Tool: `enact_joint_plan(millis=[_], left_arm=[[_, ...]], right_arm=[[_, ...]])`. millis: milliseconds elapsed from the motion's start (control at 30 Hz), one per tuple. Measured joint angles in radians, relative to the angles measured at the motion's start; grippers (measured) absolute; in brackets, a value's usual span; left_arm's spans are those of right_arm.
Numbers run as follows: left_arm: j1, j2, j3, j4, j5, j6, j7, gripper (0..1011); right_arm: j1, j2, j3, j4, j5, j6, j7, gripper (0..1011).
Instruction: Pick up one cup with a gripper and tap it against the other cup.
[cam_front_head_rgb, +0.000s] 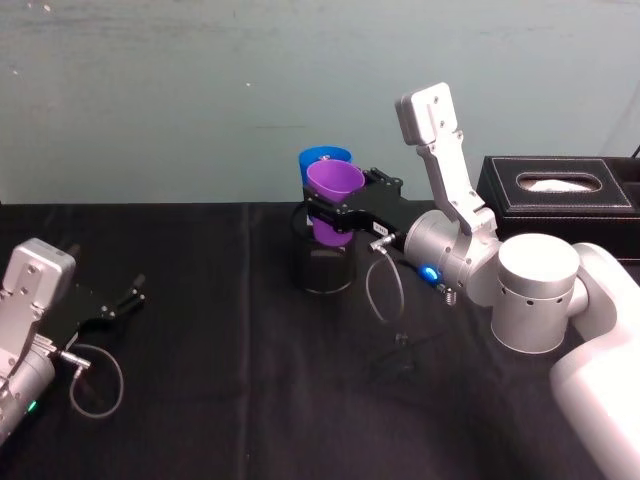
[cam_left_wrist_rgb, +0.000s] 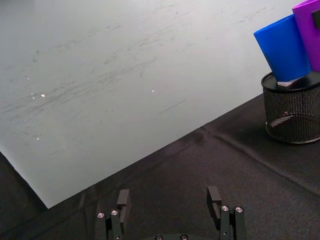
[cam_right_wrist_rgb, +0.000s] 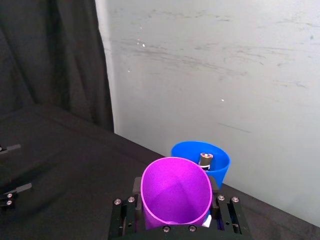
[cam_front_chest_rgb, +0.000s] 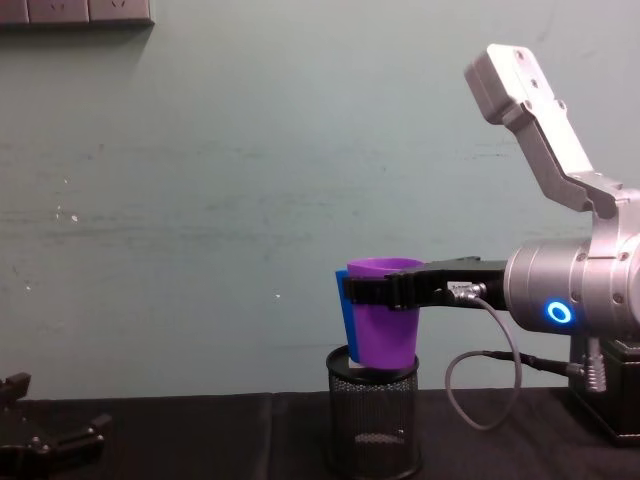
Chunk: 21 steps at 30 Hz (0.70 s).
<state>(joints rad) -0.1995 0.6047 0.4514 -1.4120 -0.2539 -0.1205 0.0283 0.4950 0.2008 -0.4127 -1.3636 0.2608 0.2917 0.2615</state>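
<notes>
The right gripper (cam_front_head_rgb: 322, 212) reaches in from the right of the head view to just above the frame's centre, its 2 flat black fingers clamped on the sides of the purple cup (cam_front_head_rgb: 334, 185), which stands upright with its mouth up. In the chest view the gripper (cam_front_chest_rgb: 375, 288) grips the purple cup (cam_front_chest_rgb: 382, 330) near its rim, and the cup's base hangs at the mouth of the mesh holder (cam_front_chest_rgb: 372, 420) at lower centre. The blue cup (cam_front_chest_rgb: 342, 320) shows as a thin strip at the purple cup's left edge, its foot at the top of the holder. In the head view the blue cup (cam_front_head_rgb: 322, 157) lies just behind the purple one, above the holder (cam_front_head_rgb: 322, 268). In the left wrist view the blue cup (cam_left_wrist_rgb: 282, 50) and the purple cup (cam_left_wrist_rgb: 310, 30) sit edge to edge in the upper right corner above the holder (cam_left_wrist_rgb: 292, 112); whether they truly touch cannot be told. The right wrist view looks down into the purple cup (cam_right_wrist_rgb: 175, 200) at lower centre, with the blue cup (cam_right_wrist_rgb: 220, 165) just beyond it. The left gripper (cam_front_head_rgb: 125, 300) rests low on the black table (cam_front_head_rgb: 220, 400) at the left edge, fingers spread apart. A black tissue box (cam_front_head_rgb: 555, 195) sits at the right.
</notes>
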Motion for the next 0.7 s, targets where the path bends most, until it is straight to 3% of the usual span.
enact_joint_plan(millis=[700], left_arm=[[0.0, 0.0, 0.0, 0.0, 0.0, 0.0, 0.0, 1000]], right_arm=[[0.025, -0.034, 0.033, 0.058, -0.023, -0.016, 0.008, 731]])
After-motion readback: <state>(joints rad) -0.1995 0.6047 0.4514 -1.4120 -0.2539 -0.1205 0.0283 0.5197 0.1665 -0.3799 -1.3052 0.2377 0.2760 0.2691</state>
